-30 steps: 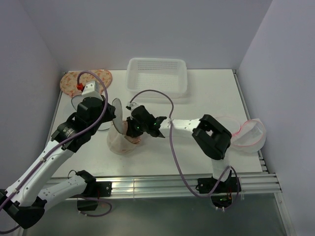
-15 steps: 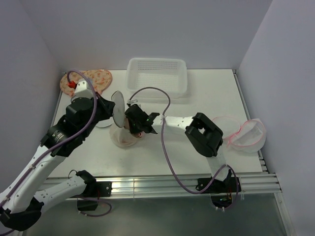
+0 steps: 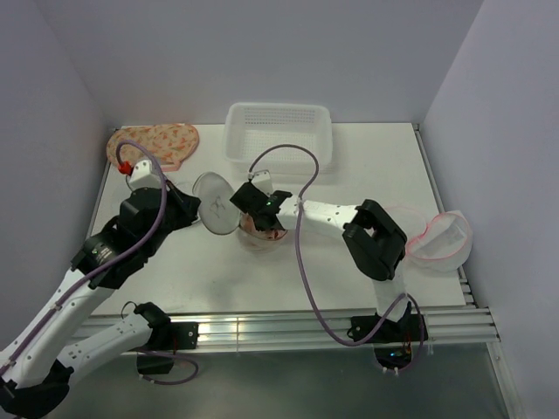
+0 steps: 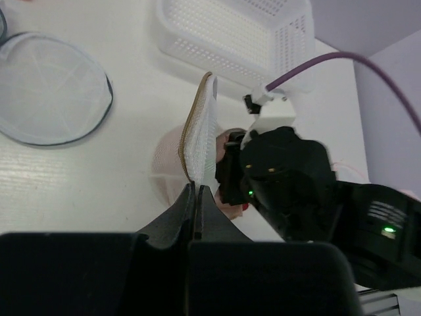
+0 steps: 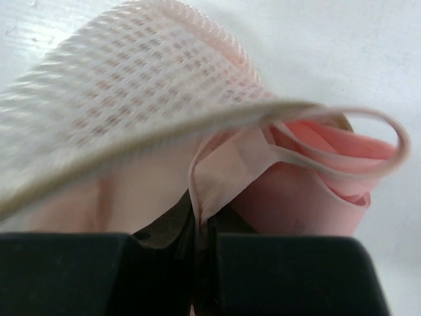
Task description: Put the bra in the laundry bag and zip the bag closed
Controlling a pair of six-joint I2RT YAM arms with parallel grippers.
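The laundry bag [image 3: 262,237] sits mid-table with its round mesh flap [image 3: 216,204] lifted. My left gripper [image 3: 208,220] is shut on the flap's left edge; in the left wrist view its fingers [image 4: 195,191] pinch the tan-rimmed flap [image 4: 200,131]. The pink bra [image 5: 316,178] lies bunched in the bag's open bowl. My right gripper [image 3: 255,220] reaches into that bowl from the right and is shut on a fold of the bra's fabric [image 5: 217,164], right under the mesh flap [image 5: 131,85].
A white perforated basket [image 3: 279,135] stands at the back. A floral-print piece [image 3: 157,141] lies at the back left. A grey-rimmed mesh bag [image 4: 49,89] lies left of the laundry bag. A pink-rimmed mesh bag [image 3: 439,237] lies at the right edge.
The right gripper and the laundry bag have shifted right and toward the back. The flap now stands less upright, and the right gripper stays shut on the bra.
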